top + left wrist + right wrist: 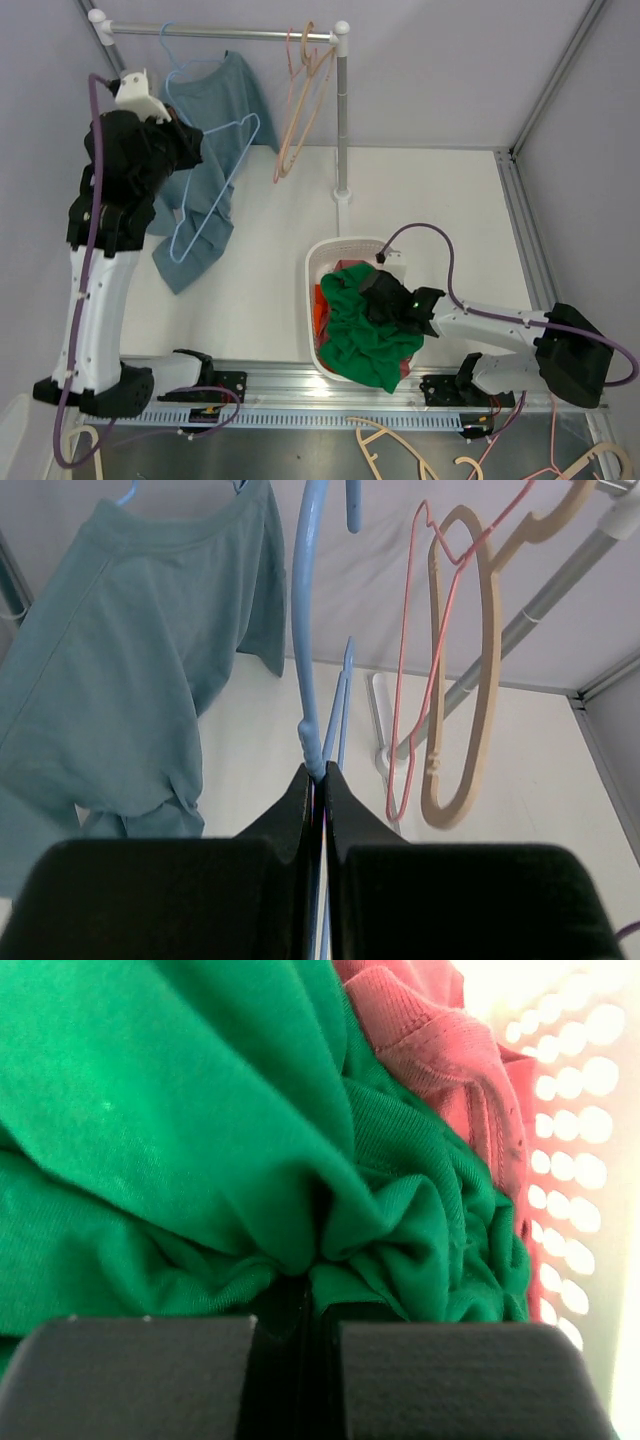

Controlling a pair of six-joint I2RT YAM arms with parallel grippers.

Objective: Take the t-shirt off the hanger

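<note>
**Step in hand:** returning the emptied hanger to the rail, after stripping the green shirt. The left gripper (318, 780) is clenching the neck of the blue hanger (298, 640), just under its hook, high beside the rail (230, 34).

**Other T-shirt** (215, 100): teal, hanging just left of the held wire, with its collar up near the rail and its hem trailing toward the worktop (430, 200). From above, the hanger's frame is showing outside the cloth, so the shirt is judged to be partly slipped but not yet free.

**Next move, judged:** the empty hanger is needing to be hooked on the rail and let go.

**Right gripper** (315, 1285): closed and nosing into the green garment (150, 1110) in the basket (318, 262), well apart from the rail. Whether a fold is pinched cannot be told. A red garment (440, 1050) is lying beside the green one.

**In the way:** a tan hanger (488, 670) and a pink wire hanger (400, 695) are dangling near on the same rail, with the post (343, 120) beyond them. A wide swing is risking a tangle.
</note>
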